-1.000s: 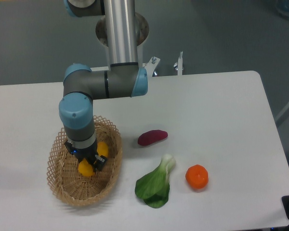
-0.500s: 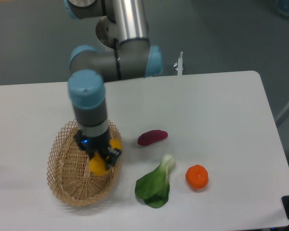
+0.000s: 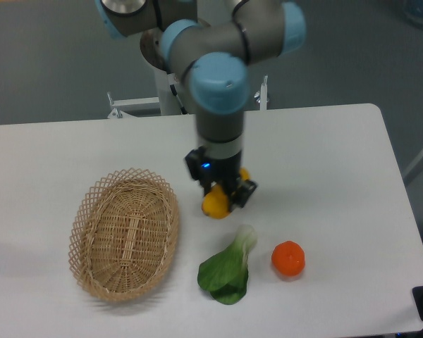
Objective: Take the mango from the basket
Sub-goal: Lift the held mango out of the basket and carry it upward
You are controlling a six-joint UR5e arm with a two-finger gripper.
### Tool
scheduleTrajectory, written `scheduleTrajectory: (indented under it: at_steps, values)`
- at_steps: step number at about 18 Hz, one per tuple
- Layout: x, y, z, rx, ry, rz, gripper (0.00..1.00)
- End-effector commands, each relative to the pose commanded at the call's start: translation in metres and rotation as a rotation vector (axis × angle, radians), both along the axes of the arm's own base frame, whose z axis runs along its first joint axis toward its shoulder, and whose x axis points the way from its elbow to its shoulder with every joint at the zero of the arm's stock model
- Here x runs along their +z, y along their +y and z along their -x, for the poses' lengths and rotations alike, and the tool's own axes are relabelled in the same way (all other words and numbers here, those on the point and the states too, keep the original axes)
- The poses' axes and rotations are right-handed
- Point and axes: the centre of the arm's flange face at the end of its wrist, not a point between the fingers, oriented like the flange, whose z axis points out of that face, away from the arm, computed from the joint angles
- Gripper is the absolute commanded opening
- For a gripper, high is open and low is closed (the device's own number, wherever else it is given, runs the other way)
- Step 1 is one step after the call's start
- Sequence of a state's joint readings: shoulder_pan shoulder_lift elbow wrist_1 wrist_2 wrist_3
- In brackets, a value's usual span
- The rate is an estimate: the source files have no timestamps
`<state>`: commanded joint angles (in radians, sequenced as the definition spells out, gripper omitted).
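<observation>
Status, for your log: the pick looks essentially done.
- Gripper [image 3: 221, 198]: clamped on the mango [image 3: 216, 204], which hangs between its fingers, clear of the table [image 3: 338, 155].
- Basket [image 3: 125, 234]: down and left of the gripper, well apart, nothing in it.
- Bok choy [image 3: 228, 268]: just below the gripper.
- Tangerine [image 3: 288, 258]: below right.
- Left for you: none evident beyond keeping hold.

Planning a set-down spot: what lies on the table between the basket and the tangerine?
In the camera view, only the leafy green and a purple sweet potato, now hidden under the gripper, lie between the basket and the tangerine.
</observation>
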<state>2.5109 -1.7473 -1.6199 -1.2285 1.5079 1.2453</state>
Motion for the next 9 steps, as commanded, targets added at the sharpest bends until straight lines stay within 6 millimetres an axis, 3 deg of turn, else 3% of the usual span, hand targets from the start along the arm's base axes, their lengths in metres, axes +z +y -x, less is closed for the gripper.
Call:
scheduleTrajectory:
  at_steps: [2,9]
  values:
    - [0.008,-0.014,0.006,-0.036,0.001,0.006,0.56]
    - [0.017,-0.023,0.012,-0.024,-0.008,-0.030,0.56]
